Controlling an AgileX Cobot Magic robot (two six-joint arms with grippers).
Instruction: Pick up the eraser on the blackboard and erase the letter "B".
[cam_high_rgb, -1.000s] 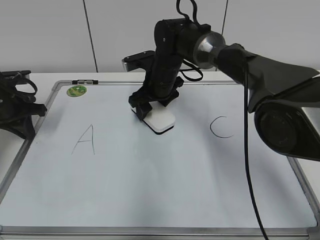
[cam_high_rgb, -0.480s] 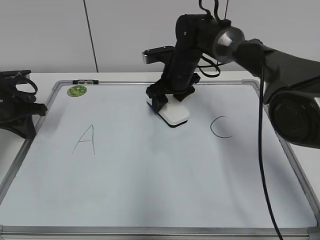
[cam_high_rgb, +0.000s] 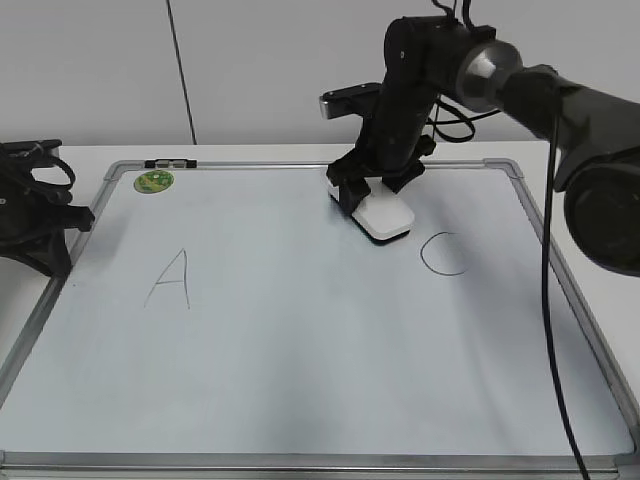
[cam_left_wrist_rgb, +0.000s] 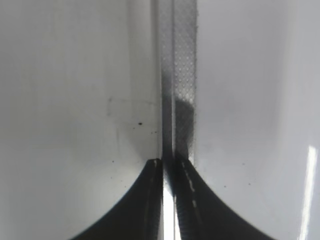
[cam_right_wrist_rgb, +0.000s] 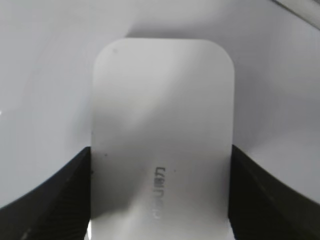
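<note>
My right gripper (cam_high_rgb: 372, 192) is shut on the white eraser (cam_high_rgb: 386, 218), holding it at the blackboard's (cam_high_rgb: 300, 350) surface in the upper middle, just left of the hand-drawn "C" (cam_high_rgb: 442, 254). In the right wrist view the eraser (cam_right_wrist_rgb: 162, 135) fills the space between both fingers (cam_right_wrist_rgb: 160, 200), grey lettering up. The hand-drawn "A" (cam_high_rgb: 170, 280) is at the left. No letter "B" shows between them; that patch of board is blank. My left gripper (cam_high_rgb: 70, 225) rests off the board's left edge, shut and empty (cam_left_wrist_rgb: 169, 167).
A round green sticker (cam_high_rgb: 153, 181) sits in the board's top left corner. The board's grey frame (cam_left_wrist_rgb: 182, 75) runs under the left gripper. A white wall rises behind the table. The right arm's cable hangs over the board's right side (cam_high_rgb: 550, 330).
My right gripper has slid the eraser to the right and slightly up the board, from the middle toward the "C". The left arm has not moved.
</note>
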